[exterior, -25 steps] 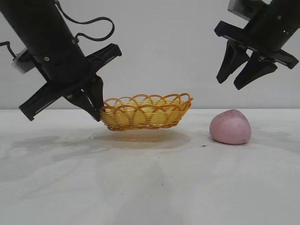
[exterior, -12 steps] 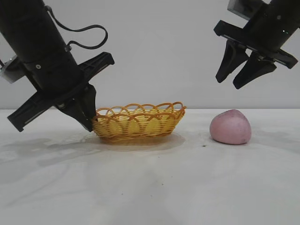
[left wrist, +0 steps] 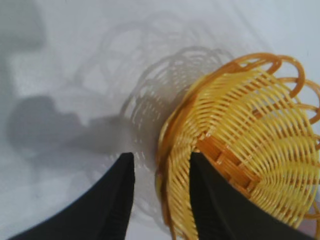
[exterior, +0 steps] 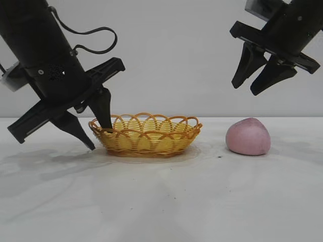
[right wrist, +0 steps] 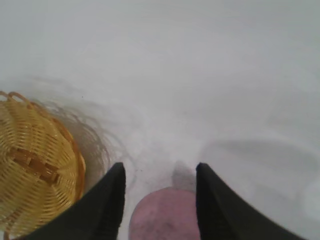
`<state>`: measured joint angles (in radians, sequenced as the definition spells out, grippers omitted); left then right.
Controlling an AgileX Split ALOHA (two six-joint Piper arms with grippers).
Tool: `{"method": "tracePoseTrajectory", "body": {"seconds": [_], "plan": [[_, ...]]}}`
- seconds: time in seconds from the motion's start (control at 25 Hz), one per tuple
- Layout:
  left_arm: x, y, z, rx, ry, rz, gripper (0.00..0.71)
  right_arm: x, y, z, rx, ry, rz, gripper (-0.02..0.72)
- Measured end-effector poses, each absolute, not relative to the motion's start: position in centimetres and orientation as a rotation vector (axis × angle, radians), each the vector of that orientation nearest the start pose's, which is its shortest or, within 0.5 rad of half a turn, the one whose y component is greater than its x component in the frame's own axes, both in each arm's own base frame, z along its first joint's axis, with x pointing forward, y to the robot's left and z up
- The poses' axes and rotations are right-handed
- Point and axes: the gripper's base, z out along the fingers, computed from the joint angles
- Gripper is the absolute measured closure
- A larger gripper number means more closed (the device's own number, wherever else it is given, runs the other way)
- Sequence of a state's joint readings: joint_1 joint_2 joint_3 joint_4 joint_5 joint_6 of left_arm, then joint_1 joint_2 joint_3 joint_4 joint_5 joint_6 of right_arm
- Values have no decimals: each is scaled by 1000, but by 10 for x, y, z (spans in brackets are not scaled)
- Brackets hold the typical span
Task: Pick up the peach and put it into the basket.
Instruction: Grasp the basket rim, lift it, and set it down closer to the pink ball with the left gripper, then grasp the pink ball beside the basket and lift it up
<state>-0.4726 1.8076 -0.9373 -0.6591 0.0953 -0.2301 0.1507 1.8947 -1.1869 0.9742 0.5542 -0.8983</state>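
The yellow wicker basket (exterior: 146, 137) with its orange looped rim rests on the white table, left of centre. My left gripper (exterior: 100, 137) is open and straddles the basket's left rim, one finger inside and one outside. In the left wrist view the rim (left wrist: 167, 150) runs between the fingers of the left gripper (left wrist: 161, 157) with a gap on each side. The dusty-pink peach (exterior: 247, 137) lies on the table to the right, apart from the basket. My right gripper (exterior: 246, 91) hangs open high above it. The right wrist view shows the peach (right wrist: 165, 216) below the right gripper (right wrist: 160, 167), and the basket (right wrist: 30, 170) off to the side.
The white table top (exterior: 166, 201) stretches bare in front of the basket and peach. A pale wall stands behind. A black cable (exterior: 96, 35) loops off the left arm.
The basket came down from just above the table to rest on it and shifted left. My left gripper, shut on its rim before, has opened. The right arm stayed still.
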Motion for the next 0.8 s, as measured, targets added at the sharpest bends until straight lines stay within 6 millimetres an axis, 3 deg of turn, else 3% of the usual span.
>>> {"method": "tracePoseTrajectory", "body": {"seconds": [0.16,0.36,0.44,0.52,0.64,0.8], "plan": [[309,-137,185,-321,2450,-563,465,380,98,184,-368,2470,631,409],[310,-90,202,341,2447,-155,465,381,99,185,-354,2459,649,409],[311,-76,203,445,2505,-54,465,381,99,185,-351,2453,655,409],[312,-60,206,418,2555,-3,465,381,99,185,-353,2451,656,409],[307,-33,216,234,2584,17,465,381,99,185,-354,2448,654,409],[278,-14,253,143,2481,42,465,382,100,186,-355,2441,659,409]]}}
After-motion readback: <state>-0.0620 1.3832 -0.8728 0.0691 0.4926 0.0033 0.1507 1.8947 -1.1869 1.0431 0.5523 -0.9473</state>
